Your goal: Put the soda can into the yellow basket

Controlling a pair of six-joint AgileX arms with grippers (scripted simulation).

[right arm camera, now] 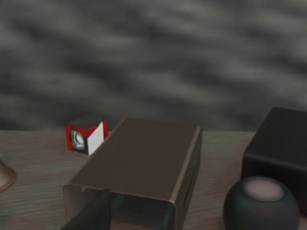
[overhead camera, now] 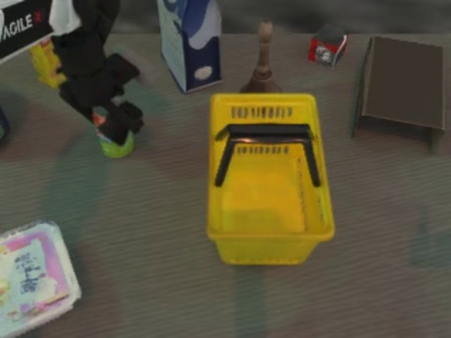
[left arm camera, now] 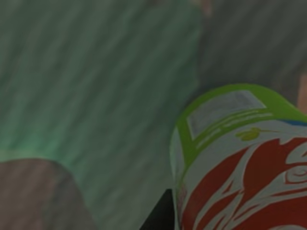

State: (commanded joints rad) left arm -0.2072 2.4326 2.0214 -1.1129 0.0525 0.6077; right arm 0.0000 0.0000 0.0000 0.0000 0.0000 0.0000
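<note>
This is a rendered tabletop test scene, not a real room. A grey-brown table (overhead camera: 162,282) with a flat, streaked texture ends at a blurred grey backdrop, without walls or furniture behind it. An unrelated mix of goods is scattered on it: a yellow shopping basket (overhead camera: 270,248), a blue-and-white carton (overhead camera: 189,42), a wooden bell (overhead camera: 263,60), a small red-and-white cube (overhead camera: 328,46), a brown shelf-like stand (overhead camera: 402,81) and a printed tray (overhead camera: 32,278). A black robot arm (overhead camera: 88,53) bearing an AgileX label reaches in, its jaws closed around a soda can (left arm camera: 240,167).
</note>
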